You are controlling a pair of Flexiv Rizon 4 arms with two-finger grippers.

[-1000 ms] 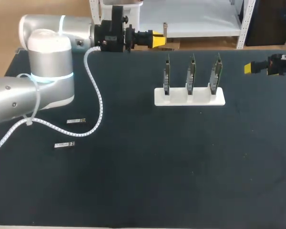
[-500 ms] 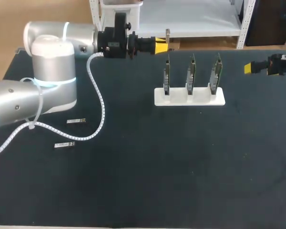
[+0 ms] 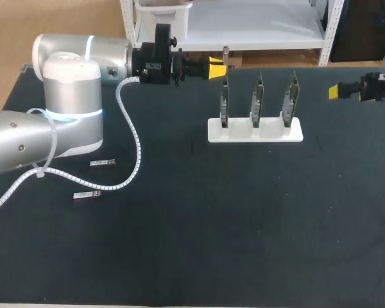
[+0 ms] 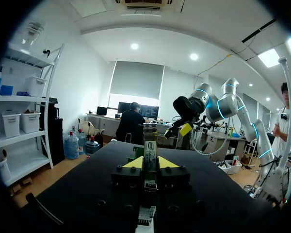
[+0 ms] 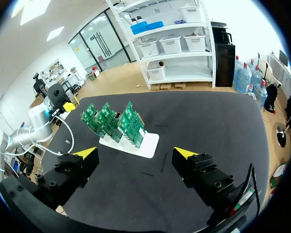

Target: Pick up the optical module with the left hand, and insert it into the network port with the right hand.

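Note:
My left gripper (image 3: pixel 217 67) hovers over the table's far edge, just left of the left-most board, shut on a slim silver optical module (image 3: pixel 226 51) that sticks out past its yellow tips. In the left wrist view the module (image 4: pixel 150 144) stands clamped between the fingers (image 4: pixel 132 163). Three green network boards (image 3: pixel 256 98) stand upright in a white holder (image 3: pixel 255 130); the right wrist view shows them (image 5: pixel 115 121) well ahead of the gripper. My right gripper (image 3: pixel 334 92) hangs at the table's right edge, wide open and empty (image 5: pixel 136 154).
Two spare optical modules (image 3: pixel 102 163) (image 3: pixel 87 194) lie on the dark table (image 3: pixel 212 224) at the left, beside the left arm's white cable (image 3: pixel 132 138). My right arm (image 4: pixel 194 104) shows across the table in the left wrist view.
The left gripper has carried the module rightward, closer to the left-most board. The right arm has stayed where it was.

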